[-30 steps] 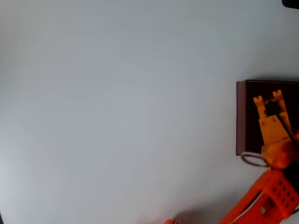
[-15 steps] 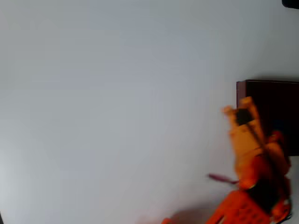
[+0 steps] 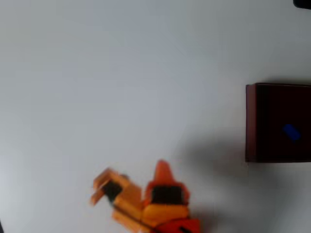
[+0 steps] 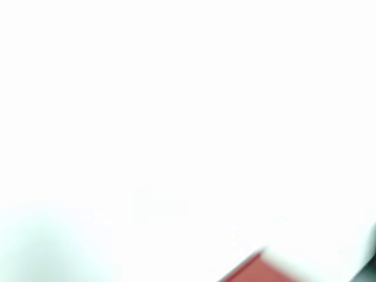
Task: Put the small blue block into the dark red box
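In the overhead view the small blue block (image 3: 291,131) lies inside the dark red box (image 3: 250,121), on its nearly black floor, at the right edge of the picture. My orange gripper (image 3: 97,188) is far from the box, low in the picture and left of centre, blurred by motion. Its camera mount points left, with the dark wrist camera between the two prongs. The orange arm (image 3: 165,204) runs off the bottom edge behind it.
The table (image 3: 121,87) is a plain pale grey-white surface. A dark object (image 3: 302,3) sits in the top right corner. The wrist view is washed out white, with a blurred red strip (image 4: 252,271) at the bottom that I cannot identify.
The gripper has swung from over the box, across the table, to the lower left. The blue block, hidden under the gripper before, now shows inside the box.
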Motion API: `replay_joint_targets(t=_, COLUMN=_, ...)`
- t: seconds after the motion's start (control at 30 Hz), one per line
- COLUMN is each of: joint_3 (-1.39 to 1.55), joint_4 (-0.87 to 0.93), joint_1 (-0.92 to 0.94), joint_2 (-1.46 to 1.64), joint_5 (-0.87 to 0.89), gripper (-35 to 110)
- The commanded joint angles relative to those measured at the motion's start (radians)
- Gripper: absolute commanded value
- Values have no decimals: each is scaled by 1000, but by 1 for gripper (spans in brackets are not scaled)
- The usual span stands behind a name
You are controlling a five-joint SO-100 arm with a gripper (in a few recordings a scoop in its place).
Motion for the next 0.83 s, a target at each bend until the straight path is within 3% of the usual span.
replay_joint_targets(t=0.0, joint_3=144, joint_4=35, joint_1=-153, joint_2=249, joint_5=-37, gripper=0)
replay_joint_targets(t=0.23, joint_3=322, joint_4=17, joint_1=-302, joint_2=253, joint_5=-132, gripper=0)
replay_joint_targets(t=0.8, joint_3=410, joint_4=-2, joint_1=-288, joint_2=253, joint_5=-133, gripper=0)
